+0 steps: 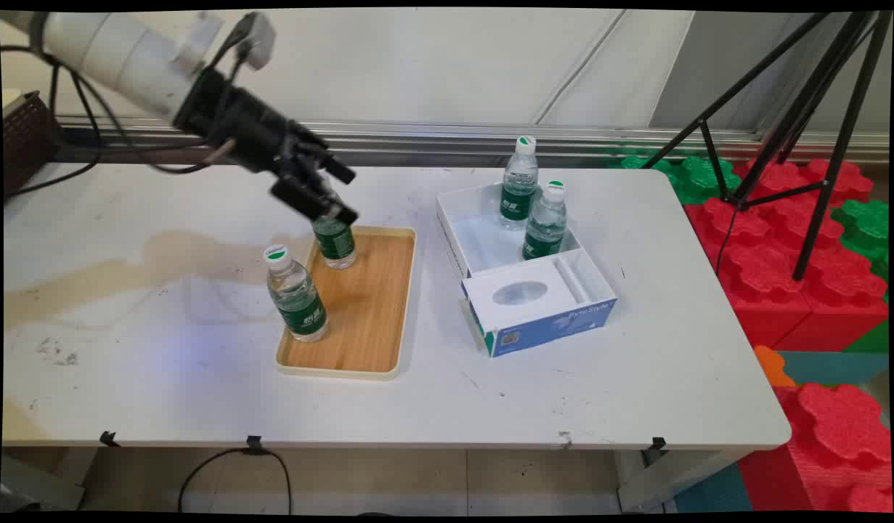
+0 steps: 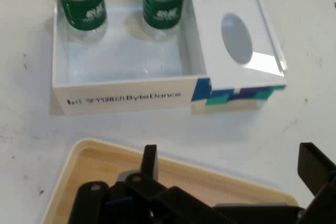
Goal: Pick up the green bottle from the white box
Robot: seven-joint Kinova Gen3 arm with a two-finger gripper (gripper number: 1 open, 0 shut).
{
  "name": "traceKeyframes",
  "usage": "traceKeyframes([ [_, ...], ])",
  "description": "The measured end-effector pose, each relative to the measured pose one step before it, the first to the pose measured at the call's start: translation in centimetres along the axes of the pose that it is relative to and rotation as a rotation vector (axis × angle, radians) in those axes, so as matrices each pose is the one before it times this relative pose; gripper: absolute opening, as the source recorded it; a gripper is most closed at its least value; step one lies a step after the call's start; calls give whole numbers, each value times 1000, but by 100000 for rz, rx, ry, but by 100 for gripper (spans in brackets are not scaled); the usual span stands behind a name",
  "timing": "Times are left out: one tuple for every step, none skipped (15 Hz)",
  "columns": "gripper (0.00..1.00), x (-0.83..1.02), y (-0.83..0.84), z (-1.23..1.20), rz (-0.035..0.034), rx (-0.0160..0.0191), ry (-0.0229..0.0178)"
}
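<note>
The white table (image 1: pixel 163 378) fills most of the main view and has wide bare stretches at the left and along the lower edge. Its right edge drops off toward red foam blocks and a black tripod at the upper right.

Right of centre sits the white open cardboard box with a blue printed side (image 1: pixel 541 319), and its left wall faces the tray across a narrow strip of table. Left of it lies the shallow wooden tray with a cream rim (image 1: pixel 338 370).

Four clear plastic water bottles with green labels stand upright:
- Two are inside the box, the rear box bottle (image 1: pixel 520 181) and the front box bottle (image 1: pixel 545 221), close together.
- One, the near tray bottle (image 1: pixel 295 294), is at the tray's lower left.
- One, the far tray bottle (image 1: pixel 335 245), is at the tray's upper left corner, directly under the black pincer (image 1: pixel 343 193).

The pincer's fingers are spread wide, and the hand view shows nothing between them.

The main risk, as I judge it, is a tilted descent. The pincer comes in at a slant, so one finger could strike the far tray bottle's shoulder and topple it, and it would roll on the smooth tray toward the near tray bottle. The hanging cables could also sweep the table's upper left. The freest room is above the bare table at the left and along the lower edge.
</note>
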Motion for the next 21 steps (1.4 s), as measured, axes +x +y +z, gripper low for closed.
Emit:
traceKeyframes([
  [100,1150,412,789,-2258,1290,-508],
  [100,871,423,755,-1639,1328,-658],
  [100,966,510,1053,-1594,1815,-840],
  [100,742,539,1014,-1581,1781,-1090],
  [100,675,572,1084,-1716,2046,-1005],
  [100,366,507,917,-1729,1931,-812],
  [100,427,638,1186,-1736,2054,-880],
  [100,379,578,1045,-1234,1685,-321],
  [100,499,650,1330,-1114,1650,-265],
  [100,229,328,728,-575,844,-189],
  [100,375,533,1296,-1028,1412,-225],
  [100,345,417,1150,-820,836,-109],
  [100,288,332,966,-701,416,-83],
  [100,277,315,916,-605,378,-33],
  [100,368,345,1116,-437,200,60],
  [100,314,303,1178,-433,208,119],
  [100,321,252,1174,-396,115,227],
  [100,205,106,779,-193,17,247],
  [100,137,59,530,-136,18,221],
  [100,211,32,915,-245,-59,559],
  [100,193,-62,733,-43,125,742],
])
